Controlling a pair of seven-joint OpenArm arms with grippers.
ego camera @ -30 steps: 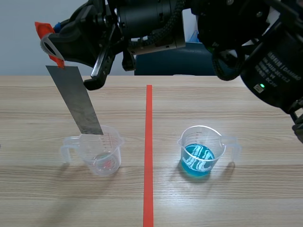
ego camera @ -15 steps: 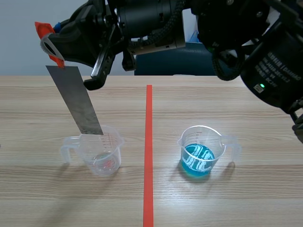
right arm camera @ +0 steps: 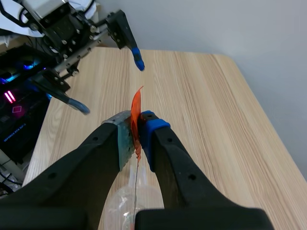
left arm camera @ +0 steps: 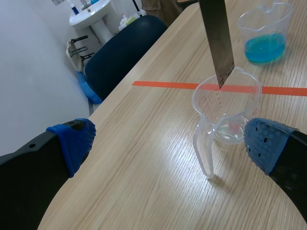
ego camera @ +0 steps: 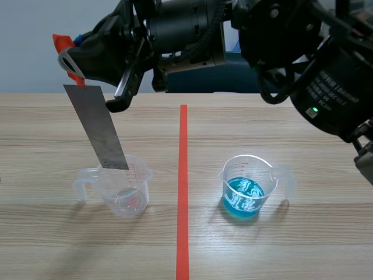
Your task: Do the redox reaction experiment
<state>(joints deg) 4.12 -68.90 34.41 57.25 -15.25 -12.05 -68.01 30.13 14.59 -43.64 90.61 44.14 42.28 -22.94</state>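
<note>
**Wood-Grain Bench: Metal Strip Held at Empty Beaker**

**Scene view.** Wood-grain table [ego camera: 303,128] runs away toward a pale wall, split by a red tape line [ego camera: 182,192]. The right arm enters from the right and stretches across the top of the view, well past the tape line. Its wrist is bent so that the right gripper [ego camera: 73,64] points nearly level and outward over the far left of the table. The jaws are clamped on the orange tab [ego camera: 61,42] at the upper end of a metal strip [ego camera: 96,125]. The strip hangs tilted, with its lower end at the mouth of the empty beaker [ego camera: 122,189]. Whether it dips below the rim cannot be told. A second beaker holding blue solution [ego camera: 245,192] stands well apart on the other side of the tape.

**Left wrist view.** The left gripper [left arm camera: 169,143] is held low above the table with jaws released. The blue dotted pads [left arm camera: 72,141] are spread wide. The empty beaker stands just ahead, near one finger, handle toward the gripper. The strip's lower corner sits over the beaker mouth. A blue chair [left arm camera: 124,52] stands beyond the table edge.

**Right wrist view.** The two fingers are pressed together on the orange tab, and the strip runs edge-on downward to the clear beaker below. The other arm's open fingers show beyond, above the table.
</note>
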